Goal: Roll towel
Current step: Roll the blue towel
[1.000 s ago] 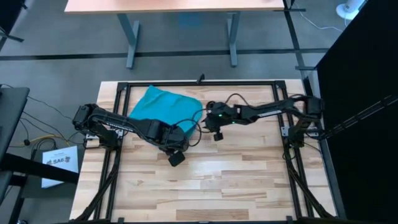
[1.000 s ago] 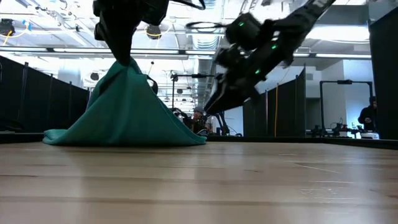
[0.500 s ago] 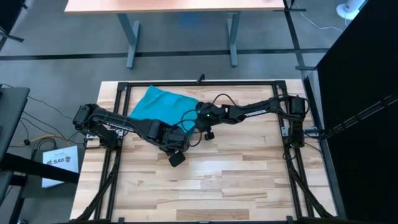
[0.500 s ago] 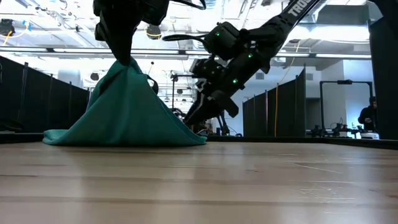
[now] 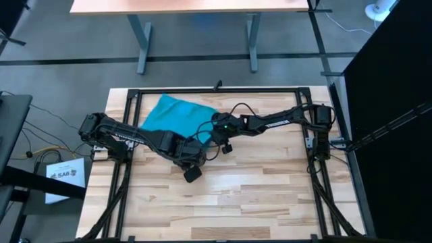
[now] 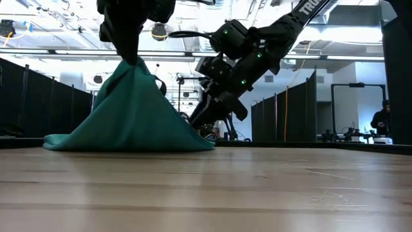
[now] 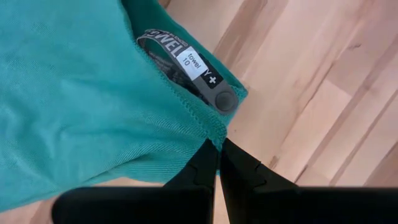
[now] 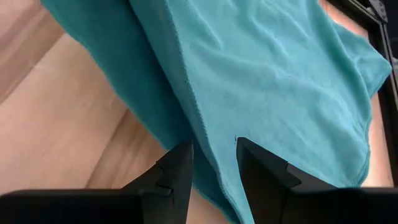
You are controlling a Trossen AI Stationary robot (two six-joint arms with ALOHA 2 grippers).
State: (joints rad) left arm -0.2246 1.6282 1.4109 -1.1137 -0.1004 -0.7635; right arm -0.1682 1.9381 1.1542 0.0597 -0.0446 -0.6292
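Light wooden tabletop (image 5: 256, 196) of joined planks, bordered by a black metal frame (image 5: 223, 90). Beyond the far edge, a second desk (image 5: 196, 5) with a pale orange top on grey legs (image 5: 142, 44), standing on dark grey floor. At the left edge, a white paper sheet (image 5: 65, 178) with printing, lying on the floor beside yellow and black cables (image 5: 40, 152). Along the right side, a large black panel (image 5: 398, 121). Top right corner, a white round object (image 5: 376, 10), cut off by the edge.

From table height: black partition walls (image 6: 38, 96) in the room behind, ceiling lights and pipework (image 6: 193, 48) overhead, a person (image 6: 381, 121) far right, small.
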